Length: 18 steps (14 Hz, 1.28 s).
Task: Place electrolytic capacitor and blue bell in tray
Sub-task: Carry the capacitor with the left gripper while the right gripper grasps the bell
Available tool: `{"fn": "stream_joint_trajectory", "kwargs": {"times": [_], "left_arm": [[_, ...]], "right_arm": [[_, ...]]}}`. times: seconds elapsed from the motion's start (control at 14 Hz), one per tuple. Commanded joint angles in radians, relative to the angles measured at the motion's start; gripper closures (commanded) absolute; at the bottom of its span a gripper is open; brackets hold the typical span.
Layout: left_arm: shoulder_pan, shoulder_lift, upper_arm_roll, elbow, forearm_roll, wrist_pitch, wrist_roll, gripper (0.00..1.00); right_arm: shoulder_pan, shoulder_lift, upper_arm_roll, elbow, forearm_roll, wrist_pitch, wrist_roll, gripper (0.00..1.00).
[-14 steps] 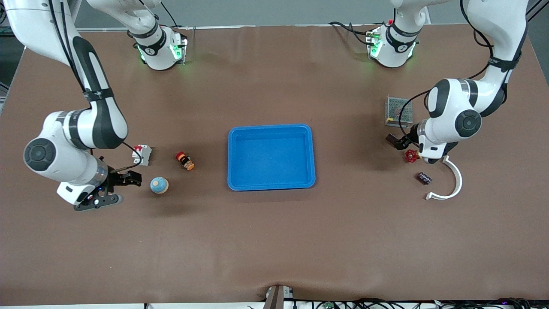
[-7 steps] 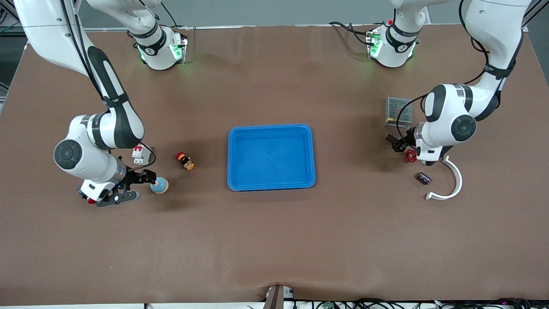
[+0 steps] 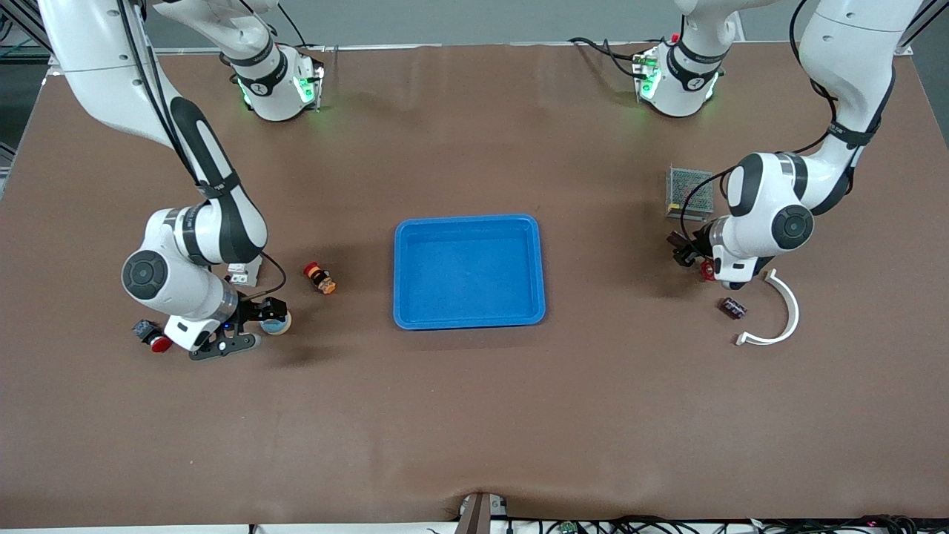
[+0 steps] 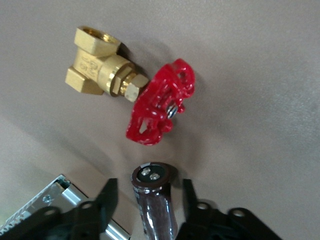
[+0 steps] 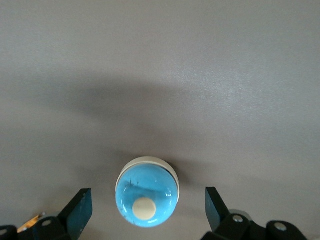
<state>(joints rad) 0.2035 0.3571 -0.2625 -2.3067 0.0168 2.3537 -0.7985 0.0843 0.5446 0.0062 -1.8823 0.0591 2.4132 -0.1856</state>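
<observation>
Right pincer (image 5: 145, 212) apart around blue bell (image 5: 147, 198); left pincer (image 4: 145, 200) apart around electrolytic capacitor (image 4: 155, 197); tray (image 3: 469, 319) bare.

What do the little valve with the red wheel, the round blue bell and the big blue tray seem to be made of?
The valve: yellow body that looks like cast brass with a dull metal sheen; its red handwheel is glossy, probably painted metal. The round blue bell: smooth shiny dome, painted metal or plastic, unclear. The shallow blue tray: evenly coloured moulded plastic, rounded corners.

Brass valve (image 4: 102, 72), white curved bracket (image 3: 782, 315), mesh box (image 3: 688, 191), red-capped button (image 3: 319, 278).
</observation>
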Motion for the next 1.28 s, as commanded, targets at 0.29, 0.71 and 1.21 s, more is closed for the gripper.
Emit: {"fn": "stream_joint_trajectory", "kwargs": {"times": [0.29, 0.71, 1.21], "left_arm": [[-0.006, 0.003, -0.015, 0.021, 0.003, 0.009, -0.019, 1.0], [-0.012, 0.008, -0.153, 0.13, -0.001, -0.011, -0.24, 1.0], [-0.202, 0.04, -0.179, 0.277, -0.011, -0.011, -0.734, 1.0]], "right_arm": [[-0.003, 0.058, 0.0, 0.0, 0.019, 0.043, -0.038, 0.0], [0.0, 0.078, 0.0, 0.0, 0.019, 0.046, -0.04, 0.0], [0.006, 0.078, 0.0, 0.0, 0.019, 0.046, -0.038, 0.0]]}}
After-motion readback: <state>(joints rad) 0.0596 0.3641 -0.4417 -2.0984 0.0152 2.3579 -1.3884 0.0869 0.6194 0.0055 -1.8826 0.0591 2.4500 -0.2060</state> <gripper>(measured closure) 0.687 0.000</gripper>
